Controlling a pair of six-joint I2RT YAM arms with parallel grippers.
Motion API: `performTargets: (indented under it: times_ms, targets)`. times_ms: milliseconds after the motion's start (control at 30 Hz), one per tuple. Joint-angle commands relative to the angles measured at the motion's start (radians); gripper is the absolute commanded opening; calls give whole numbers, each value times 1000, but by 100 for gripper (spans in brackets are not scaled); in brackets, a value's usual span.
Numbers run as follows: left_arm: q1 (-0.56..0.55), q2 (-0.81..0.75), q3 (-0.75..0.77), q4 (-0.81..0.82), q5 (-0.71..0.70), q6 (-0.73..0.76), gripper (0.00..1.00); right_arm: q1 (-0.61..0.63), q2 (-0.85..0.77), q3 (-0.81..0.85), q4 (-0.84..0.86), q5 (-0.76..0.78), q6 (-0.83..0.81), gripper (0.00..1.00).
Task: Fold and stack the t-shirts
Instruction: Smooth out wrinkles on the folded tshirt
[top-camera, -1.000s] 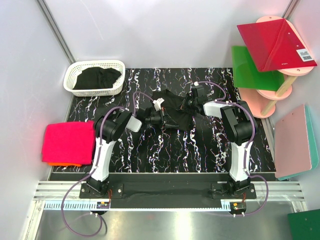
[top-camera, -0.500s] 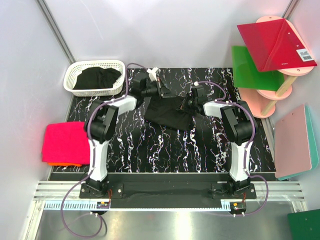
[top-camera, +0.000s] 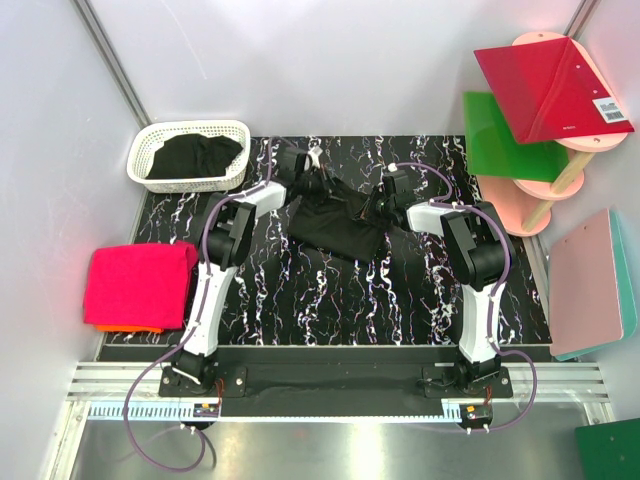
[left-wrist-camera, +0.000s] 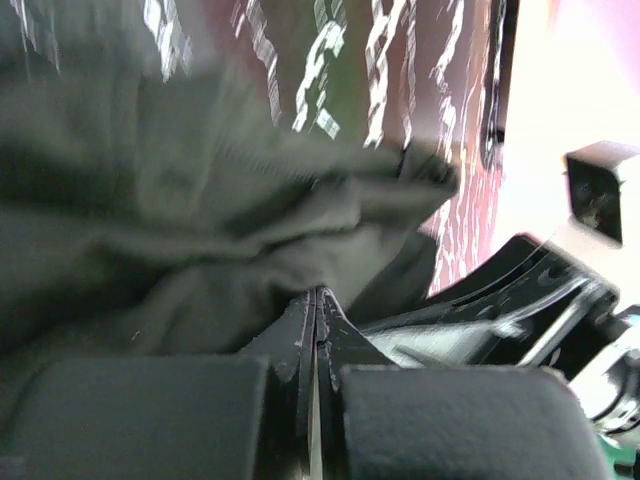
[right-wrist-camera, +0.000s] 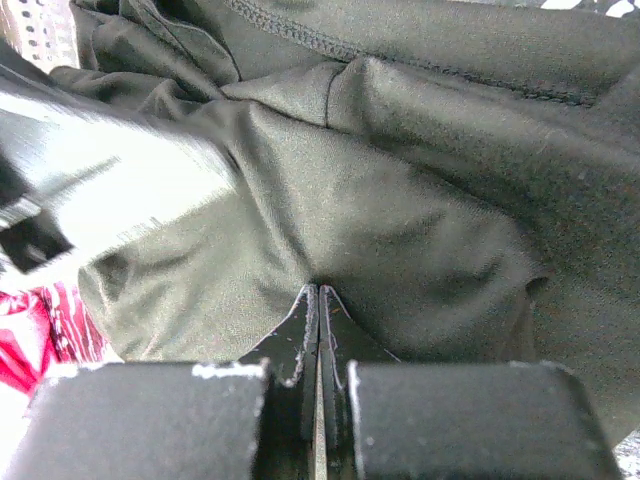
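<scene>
Spreading judged in hand: left gripper (left-wrist-camera: 316, 300) and right gripper (right-wrist-camera: 317, 295) each pinch the black shirt (top-camera: 335, 225), bunched on the worktop (top-camera: 330, 300) toward its far edge. Draw your grippers apart evenly, low, until flat.

Overhead, the scene is evenly, brightly lit. The left wrist view is blurred and bleached at right, perhaps by glare; the black t-shirt (right-wrist-camera: 420, 220) is seen sharper from the right wrist.

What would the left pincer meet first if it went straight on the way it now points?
The bunched black t-shirt: the left pincer is shut on its cloth, which piles up right ahead of the tips. The marbled tabletop probably comes next, though depth is unclear.
</scene>
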Motion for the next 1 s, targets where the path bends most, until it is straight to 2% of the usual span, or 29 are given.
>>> performTargets:
  times_ms: [0,167,200,233,267,300,333,367,433,467,600,733,867,967]
  targets:
    - [23,-60,69,-60,-105,63,0,5,7,-9,-19,16,-15,1]
    - [29,-324,-131,-32,-167,177,0,5,-26,-45,10,10,-23,0]
    - [29,-368,-165,-51,-218,204,0,7,-52,-56,34,5,-28,1]
    - [30,-457,-199,-71,-249,253,2,6,-71,-71,51,3,-35,0]
    - [30,-499,-269,-90,-296,275,8,7,-94,-108,71,3,-40,1]
    - [30,-537,-307,-103,-321,296,34,9,-147,-131,114,8,-47,1]
    - [29,-601,-337,-121,-350,334,55,10,-178,-154,131,32,-63,1]
    - [29,-623,-386,-176,-405,352,72,13,-209,-192,142,51,-72,1]
    - [29,-658,-417,-236,-460,378,94,19,-295,-223,150,100,-100,2]
    - [30,-666,-452,-258,-485,382,98,16,-316,-240,148,112,-106,2]
    - [32,-616,-499,-267,-468,387,99,18,-381,-237,98,146,-140,3]
    - [33,-489,-467,-278,-458,384,99,18,-388,-242,99,143,-146,3]
    - [35,-419,-440,-276,-487,387,99,19,-421,-268,111,152,-137,4]
    - [40,-372,-413,-275,-455,390,99,18,-437,-277,99,171,-141,4]
